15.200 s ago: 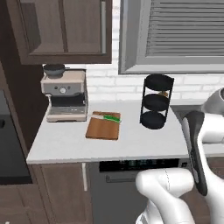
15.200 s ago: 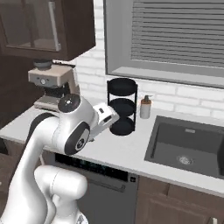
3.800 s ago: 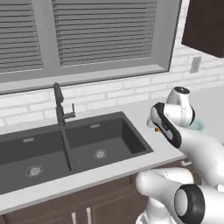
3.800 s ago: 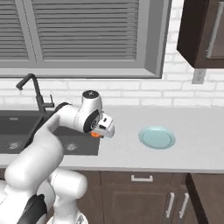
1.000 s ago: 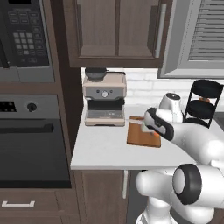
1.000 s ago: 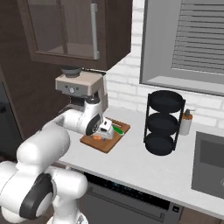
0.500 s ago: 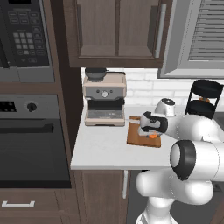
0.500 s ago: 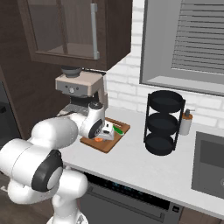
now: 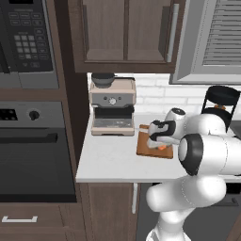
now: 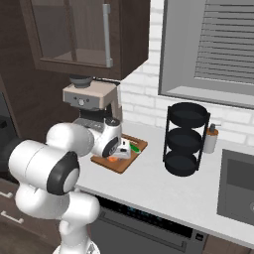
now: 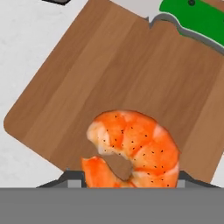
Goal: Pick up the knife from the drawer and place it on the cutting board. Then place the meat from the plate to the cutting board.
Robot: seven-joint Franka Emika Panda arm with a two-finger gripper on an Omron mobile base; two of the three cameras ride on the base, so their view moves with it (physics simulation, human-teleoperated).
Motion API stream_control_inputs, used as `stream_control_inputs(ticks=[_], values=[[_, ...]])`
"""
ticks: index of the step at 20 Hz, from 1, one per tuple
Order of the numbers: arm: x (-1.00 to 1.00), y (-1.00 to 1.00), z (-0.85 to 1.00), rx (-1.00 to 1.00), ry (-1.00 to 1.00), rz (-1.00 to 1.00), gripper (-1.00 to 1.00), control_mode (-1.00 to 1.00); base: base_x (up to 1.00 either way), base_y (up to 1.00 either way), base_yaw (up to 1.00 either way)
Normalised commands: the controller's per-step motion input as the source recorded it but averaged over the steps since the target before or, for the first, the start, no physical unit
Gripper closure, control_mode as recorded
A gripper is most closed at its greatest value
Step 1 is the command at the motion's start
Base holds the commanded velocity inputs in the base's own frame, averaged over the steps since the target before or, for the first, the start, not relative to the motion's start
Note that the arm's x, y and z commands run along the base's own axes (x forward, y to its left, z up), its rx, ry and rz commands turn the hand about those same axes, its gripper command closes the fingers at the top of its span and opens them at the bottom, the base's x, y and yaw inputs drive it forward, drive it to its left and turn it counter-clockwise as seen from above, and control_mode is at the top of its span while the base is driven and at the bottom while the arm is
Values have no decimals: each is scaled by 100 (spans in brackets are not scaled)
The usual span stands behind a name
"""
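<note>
- The small orange-red curled lump of meat lies on the flat rectangular reddish-brown wooden cutting board, near the board's front edge in the hand view; its curl opens toward the left of that view, with the tail end at lower left.
- In the left base view the meat shows as an orange speck on the cutting board, just below the hand.
- The small kitchen knife with the bright green handle lies on the same board, apart from the meat; its long axis runs roughly along the far side of the board, the handle toward the upper right of the hand view and the silver blade toward the upper left.
- The two-finger gripper hangs directly over the board, pointing down at the meat.
- Whether the jaws are spread or pinching the meat cannot be told: the finger tips are hidden in each view.
- The board rests on the white countertop, just right of the beige-and-steel coffee machine.
</note>
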Motion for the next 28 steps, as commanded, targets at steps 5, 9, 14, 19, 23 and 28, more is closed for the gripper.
stream_control_inputs(ticks=[5, 9, 14, 19, 23, 28], values=[[14, 5, -26, 0, 0, 5, 100, -100, 0, 0, 0], [7, 3, -17, 0, 0, 1, -100, -100, 0, 0, 0], [0, 0, 0, 0, 0, 0, -100, -100, 0, 0, 0], [-17, 0, 9, 0, 0, 0, -100, -100, 0, 0, 0], [-65, 0, 51, 0, 0, 0, -100, -100, 0, 0, 0], [-71, 0, 39, 0, 0, 0, -100, -100, 0, 0, 0]])
